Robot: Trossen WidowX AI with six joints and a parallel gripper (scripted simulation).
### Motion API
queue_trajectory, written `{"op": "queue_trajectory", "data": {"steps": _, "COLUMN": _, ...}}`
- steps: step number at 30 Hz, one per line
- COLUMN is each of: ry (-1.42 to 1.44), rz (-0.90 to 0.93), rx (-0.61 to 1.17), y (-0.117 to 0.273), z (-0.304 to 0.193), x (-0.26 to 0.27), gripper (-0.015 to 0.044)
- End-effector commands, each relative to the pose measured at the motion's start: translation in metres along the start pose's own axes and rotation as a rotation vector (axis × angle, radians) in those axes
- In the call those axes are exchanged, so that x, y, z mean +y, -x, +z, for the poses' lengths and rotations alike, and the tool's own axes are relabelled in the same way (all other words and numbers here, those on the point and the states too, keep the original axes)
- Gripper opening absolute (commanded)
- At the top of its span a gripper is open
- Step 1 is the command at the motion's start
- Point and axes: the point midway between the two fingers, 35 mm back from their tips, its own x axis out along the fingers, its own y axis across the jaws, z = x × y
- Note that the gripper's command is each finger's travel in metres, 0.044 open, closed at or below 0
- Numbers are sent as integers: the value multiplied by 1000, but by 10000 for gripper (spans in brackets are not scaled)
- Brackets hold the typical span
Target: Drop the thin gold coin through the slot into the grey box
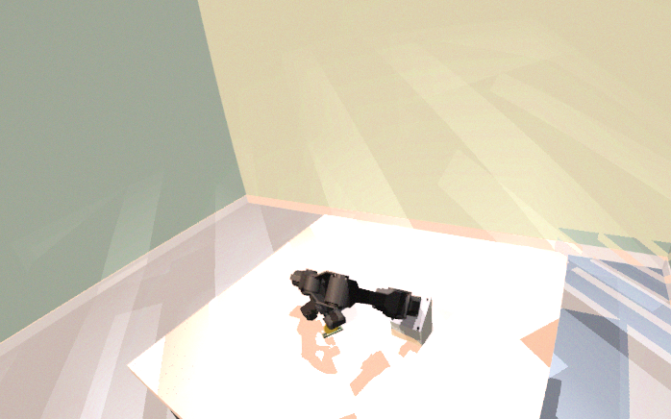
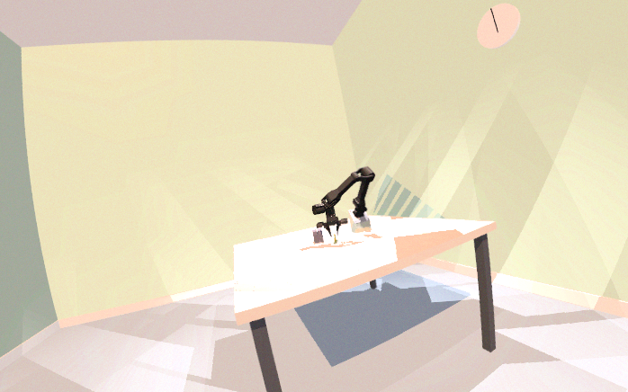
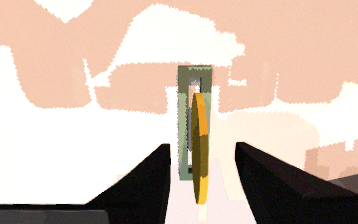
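Note:
The gold coin [image 1: 330, 331] [image 2: 336, 238] [image 3: 200, 150] stands on edge in the dark-green holder [image 3: 182, 120], whose edge also shows in the top view [image 1: 334, 333]. My gripper [image 2: 333, 233] [image 3: 202, 150] is partly open and points down over the coin. In the wrist view one fingertip is on each side of the coin, with a gap on both sides. The grey box [image 2: 318, 236] stands close by, left of the gripper in the exterior view. Its slot cannot be made out. The arm hides the box in the top view.
The arm's base stands on a pale block [image 1: 422, 325] [image 2: 361, 223] on the table [image 1: 255, 374] [image 2: 277, 277]. The arm reaches from there over the holder. A grey patch, perhaps part of the box, shows at the wrist view's right edge. Bright light washes out the table top.

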Motion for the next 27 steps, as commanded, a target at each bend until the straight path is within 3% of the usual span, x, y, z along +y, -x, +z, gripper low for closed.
{"op": "queue_trajectory", "data": {"steps": 1, "ry": -6, "rz": 0, "rx": 1, "y": -6, "z": -1, "x": 0, "gripper": 161}}
{"op": "queue_trajectory", "data": {"steps": 13, "ry": -6, "rz": 2, "rx": -3, "y": -22, "z": 0, "x": 2, "gripper": 161}}
{"op": "queue_trajectory", "data": {"steps": 19, "ry": -6, "rz": 2, "rx": -3, "y": -22, "z": 0, "x": 2, "gripper": 3}}
{"op": "queue_trajectory", "data": {"steps": 27, "ry": -6, "rz": 2, "rx": -3, "y": -22, "z": 0, "x": 2, "gripper": 0}}
